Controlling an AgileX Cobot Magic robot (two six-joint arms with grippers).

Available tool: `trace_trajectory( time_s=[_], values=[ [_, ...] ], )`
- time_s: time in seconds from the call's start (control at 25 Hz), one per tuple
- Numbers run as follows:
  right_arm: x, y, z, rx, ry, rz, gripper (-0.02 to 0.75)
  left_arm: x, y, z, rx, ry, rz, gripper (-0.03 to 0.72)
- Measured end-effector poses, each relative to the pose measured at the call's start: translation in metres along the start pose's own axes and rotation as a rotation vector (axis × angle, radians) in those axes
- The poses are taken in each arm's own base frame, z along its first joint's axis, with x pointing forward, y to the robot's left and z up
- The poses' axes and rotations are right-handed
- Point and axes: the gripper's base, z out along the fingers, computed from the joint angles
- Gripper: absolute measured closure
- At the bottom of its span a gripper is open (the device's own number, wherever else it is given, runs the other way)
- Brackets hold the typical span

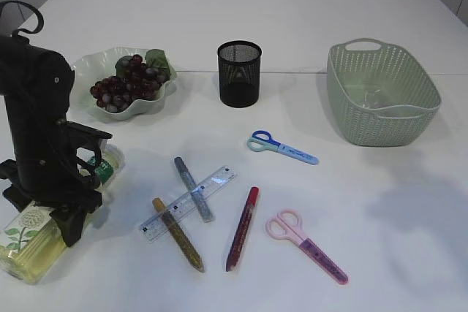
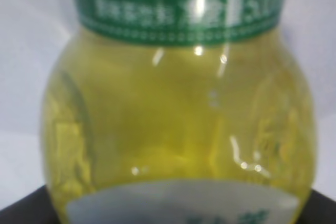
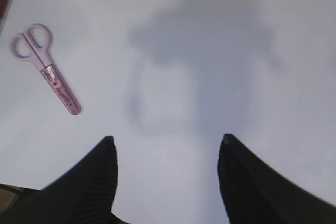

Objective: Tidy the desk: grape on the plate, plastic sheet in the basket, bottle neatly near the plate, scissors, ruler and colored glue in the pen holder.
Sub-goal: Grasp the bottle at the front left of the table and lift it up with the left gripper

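Observation:
The bottle (image 1: 28, 245) of yellow liquid lies on its side at the table's left edge and fills the left wrist view (image 2: 178, 119). My left gripper (image 1: 44, 213) straddles it from above; the finger contact is hidden. The grapes (image 1: 128, 82) lie on the pale green plate (image 1: 86, 69). Blue scissors (image 1: 281, 147), pink scissors (image 1: 307, 245), the clear ruler (image 1: 189, 203) and grey (image 1: 193, 188), gold (image 1: 178, 233) and red (image 1: 243, 227) glue pens lie loose mid-table. My right gripper (image 3: 167, 148) hangs open over bare table, right of the pink scissors (image 3: 44, 66).
The black mesh pen holder (image 1: 239, 73) stands behind the loose items. The green woven basket (image 1: 382, 93) sits at the right, with something clear and glinting on its floor, perhaps the plastic sheet. The ruler lies across the grey and gold glue pens.

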Motion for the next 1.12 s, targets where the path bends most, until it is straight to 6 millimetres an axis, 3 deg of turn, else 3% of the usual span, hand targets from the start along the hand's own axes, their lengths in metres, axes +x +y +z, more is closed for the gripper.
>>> trace_trajectory(
  time_s=[0.8, 0.96, 1.12],
  values=[
    [-0.001, 0.0, 0.0, 0.001, -0.01, 0.0, 0.262, -0.003, 0.006, -0.001, -0.075, -0.03, 0.049, 0.227],
    [-0.001, 0.0, 0.0, 0.001, -0.01, 0.0, 0.262, -0.005, 0.005, -0.01, -0.051, -0.121, 0.031, 0.229],
    [-0.001, 0.0, 0.0, 0.001, -0.01, 0.0, 0.262, -0.002, 0.004, -0.038, -0.038, -0.322, 0.019, 0.23]
  ],
)
